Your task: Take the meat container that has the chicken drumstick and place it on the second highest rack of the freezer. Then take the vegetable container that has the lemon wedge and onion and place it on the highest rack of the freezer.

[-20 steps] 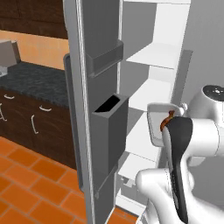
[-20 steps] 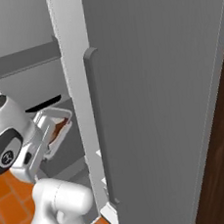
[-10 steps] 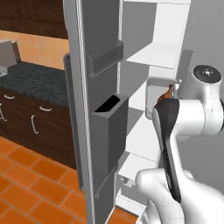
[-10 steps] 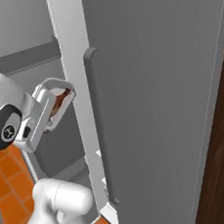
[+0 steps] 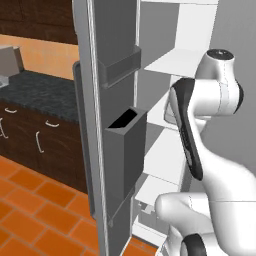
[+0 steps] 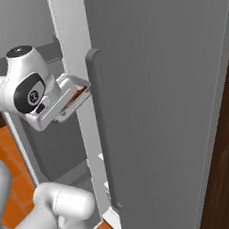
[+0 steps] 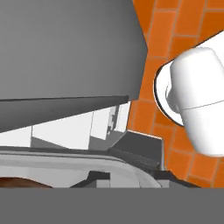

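You are facing the freezer (image 5: 95, 100) with its door swung open, grey door bins (image 5: 125, 145) toward you and the white shelves (image 5: 172, 60) stepping down inside. In the right base view the arm reaches in beside the long bar handle (image 6: 102, 128), and the meat container (image 6: 73, 97), a shallow clear tray with a brown strip showing inside that is probably the chicken drumstick (image 6: 76, 94), sits at the end of the hand, its far end already past the edge of the freezer opening. The tray's long axis runs along the reach, pointing into the cabinet, so the coming move turns on whether it is over the second shelf from the top; from these views you cannot tell whether its base rests on a shelf or hangs just above one. In the hand view the tray's rim (image 7: 65, 158) lies right below the camera, so the tray is at the fingers, not apart from them. The fingers themselves are hidden, so you cannot tell whether they are clamped on the tray or parted.
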